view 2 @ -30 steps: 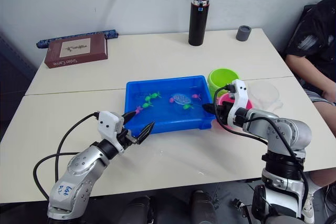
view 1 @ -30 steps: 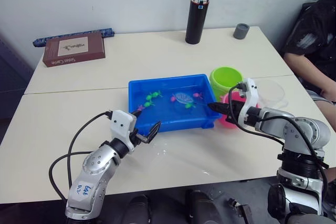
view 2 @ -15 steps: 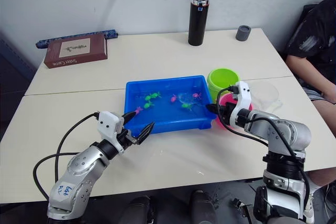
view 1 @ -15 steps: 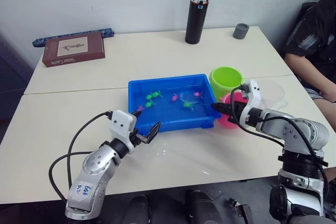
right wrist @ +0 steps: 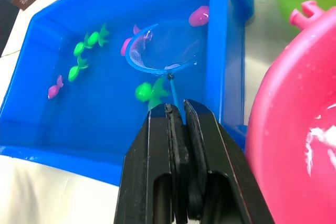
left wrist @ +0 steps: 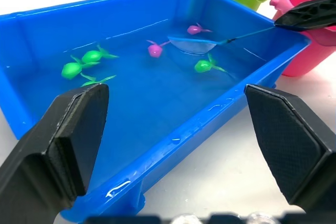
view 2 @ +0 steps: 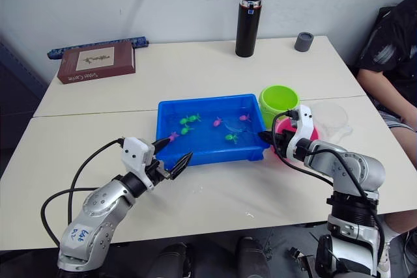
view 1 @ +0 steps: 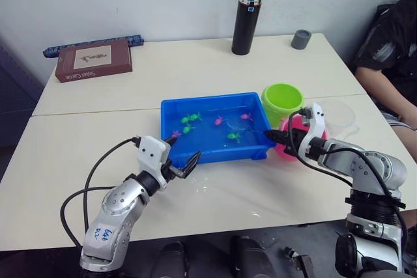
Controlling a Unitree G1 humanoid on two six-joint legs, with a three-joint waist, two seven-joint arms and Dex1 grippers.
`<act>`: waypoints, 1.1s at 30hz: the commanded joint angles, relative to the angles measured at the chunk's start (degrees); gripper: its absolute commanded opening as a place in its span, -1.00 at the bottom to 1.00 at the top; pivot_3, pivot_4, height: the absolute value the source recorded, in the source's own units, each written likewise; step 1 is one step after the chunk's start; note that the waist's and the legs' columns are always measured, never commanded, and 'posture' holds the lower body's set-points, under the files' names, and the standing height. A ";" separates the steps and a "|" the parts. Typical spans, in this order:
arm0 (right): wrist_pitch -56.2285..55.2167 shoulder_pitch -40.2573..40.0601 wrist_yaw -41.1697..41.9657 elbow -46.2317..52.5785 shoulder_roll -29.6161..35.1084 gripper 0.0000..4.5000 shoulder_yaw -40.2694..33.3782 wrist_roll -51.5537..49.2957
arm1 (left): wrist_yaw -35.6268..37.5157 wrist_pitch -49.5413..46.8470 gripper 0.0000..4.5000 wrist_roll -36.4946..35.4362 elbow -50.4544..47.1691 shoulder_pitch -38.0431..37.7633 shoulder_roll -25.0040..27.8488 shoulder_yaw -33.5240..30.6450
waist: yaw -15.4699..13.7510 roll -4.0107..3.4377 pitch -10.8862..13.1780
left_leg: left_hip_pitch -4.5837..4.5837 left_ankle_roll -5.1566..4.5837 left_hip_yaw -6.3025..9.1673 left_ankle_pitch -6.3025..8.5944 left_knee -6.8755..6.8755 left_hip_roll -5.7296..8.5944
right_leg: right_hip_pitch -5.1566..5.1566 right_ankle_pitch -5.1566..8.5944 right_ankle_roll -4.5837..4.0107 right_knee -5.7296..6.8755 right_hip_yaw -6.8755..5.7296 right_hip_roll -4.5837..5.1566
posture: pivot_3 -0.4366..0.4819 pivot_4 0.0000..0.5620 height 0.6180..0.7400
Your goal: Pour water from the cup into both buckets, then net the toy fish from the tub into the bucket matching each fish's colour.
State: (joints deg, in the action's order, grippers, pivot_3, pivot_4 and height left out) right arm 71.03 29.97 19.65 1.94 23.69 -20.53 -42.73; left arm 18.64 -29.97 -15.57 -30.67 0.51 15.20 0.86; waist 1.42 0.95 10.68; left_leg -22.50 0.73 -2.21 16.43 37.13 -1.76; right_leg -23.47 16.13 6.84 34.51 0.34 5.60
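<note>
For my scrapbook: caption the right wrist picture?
Black fingers hold a small round net among tiny plastic fish in the blue tub.

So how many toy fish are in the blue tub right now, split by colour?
Green fish: 4
Pink fish: 3
Total: 7
</note>
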 commanded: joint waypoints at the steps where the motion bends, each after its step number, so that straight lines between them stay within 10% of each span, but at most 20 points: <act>1: -0.89 -0.52 -0.68 -0.49 0.82 -1.00 -0.76 0.78 | 1.10 0.16 0.98 -1.29 -2.73 0.91 0.53 0.43 | 0.03 0.00 0.00 | 0.00 0.00 0.00 0.00 0.00 0.00 | 0.00 0.00 0.00 0.00 0.00 0.00 | -0.05 -0.47 1.00; 33: -5.01 1.82 -5.28 4.09 -0.14 -1.00 1.19 1.55 | 1.91 -0.13 0.98 -1.69 -1.83 2.01 0.52 0.91 | 0.01 0.00 0.00 | -0.04 0.00 0.00 0.00 -0.03 0.00 | -0.03 -0.01 0.01 -0.02 0.00 0.01 | -0.05 -0.47 1.00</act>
State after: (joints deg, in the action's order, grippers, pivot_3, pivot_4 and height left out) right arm 67.37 31.33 14.40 3.40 23.25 -18.83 -41.38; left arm 20.17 -31.17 -16.66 -31.16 1.97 15.81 1.22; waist 1.43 0.95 10.68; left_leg -22.54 0.73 -2.20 16.42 37.10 -1.76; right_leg -23.50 16.13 6.85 34.49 0.34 5.61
